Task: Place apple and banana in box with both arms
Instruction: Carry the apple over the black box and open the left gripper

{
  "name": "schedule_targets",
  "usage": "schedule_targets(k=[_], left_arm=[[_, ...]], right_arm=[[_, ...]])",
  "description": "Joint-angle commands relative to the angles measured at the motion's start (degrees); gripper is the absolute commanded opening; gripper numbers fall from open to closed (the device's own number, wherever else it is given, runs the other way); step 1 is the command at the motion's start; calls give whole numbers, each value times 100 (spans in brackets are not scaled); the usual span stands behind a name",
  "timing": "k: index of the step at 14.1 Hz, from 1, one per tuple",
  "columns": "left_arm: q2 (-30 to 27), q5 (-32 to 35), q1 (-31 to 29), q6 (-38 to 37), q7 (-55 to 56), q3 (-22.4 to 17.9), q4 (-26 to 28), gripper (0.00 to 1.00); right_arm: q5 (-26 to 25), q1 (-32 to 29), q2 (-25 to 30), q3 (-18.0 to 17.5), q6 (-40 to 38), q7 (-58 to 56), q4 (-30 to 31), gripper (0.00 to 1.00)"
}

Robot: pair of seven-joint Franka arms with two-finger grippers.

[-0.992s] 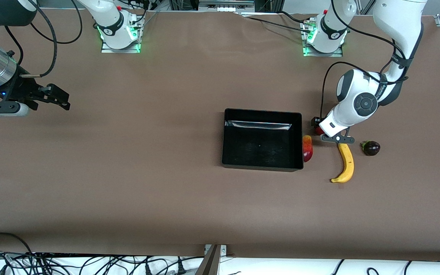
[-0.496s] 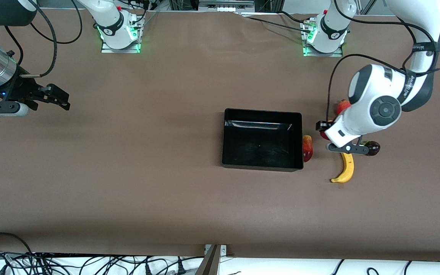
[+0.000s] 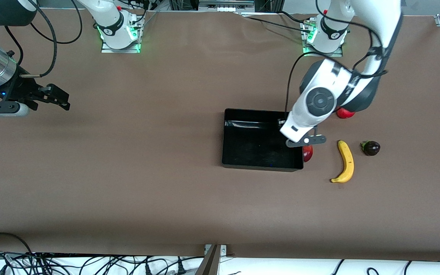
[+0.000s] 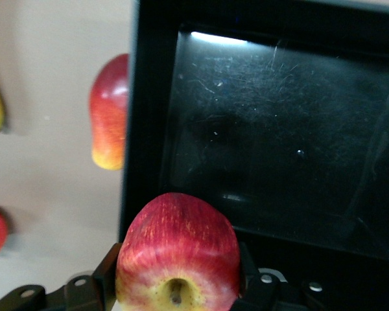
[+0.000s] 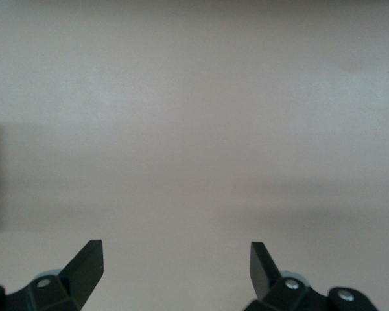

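My left gripper (image 3: 285, 126) is shut on the apple (image 4: 178, 240), red with yellow streaks. It holds the apple over the edge of the black box (image 3: 262, 114) at the left arm's end. In the front view the arm hides the apple. In the left wrist view the gripper (image 4: 178, 269) clasps the apple on both sides above the box's wall (image 4: 146, 129). The banana (image 3: 346, 160) lies on the table toward the left arm's end from the box. My right gripper (image 3: 57, 99) waits open and empty over bare table at the right arm's end, and its own wrist view (image 5: 176, 265) shows the same.
An elongated red-yellow fruit (image 3: 307, 152) lies against the box's wall at the left arm's end, also in the left wrist view (image 4: 110, 113). A round red fruit (image 3: 344, 113) is partly under the left arm. A dark purple fruit (image 3: 371, 148) lies beside the banana.
My left arm has lifted the apple from beside the banana and carried it to over the box's edge. The round red fruit has come into sight. The right arm has not moved.
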State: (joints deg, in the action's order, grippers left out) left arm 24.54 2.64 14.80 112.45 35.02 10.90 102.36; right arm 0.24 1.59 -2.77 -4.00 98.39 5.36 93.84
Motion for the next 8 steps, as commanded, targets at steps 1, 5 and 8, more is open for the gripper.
schedule_targets(k=[1, 5, 8], left_arm=[[550, 96, 92, 49, 49, -35, -226, 21], [815, 131, 198, 294, 49, -35, -199, 23], [912, 122, 242, 339, 58, -35, -199, 45]], right_arm=[[-51, -63, -57, -57, -21, 70, -120, 100], [-51, -63, -57, -57, -21, 70, -120, 100], [-51, -63, -57, -57, -21, 61, -120, 100]])
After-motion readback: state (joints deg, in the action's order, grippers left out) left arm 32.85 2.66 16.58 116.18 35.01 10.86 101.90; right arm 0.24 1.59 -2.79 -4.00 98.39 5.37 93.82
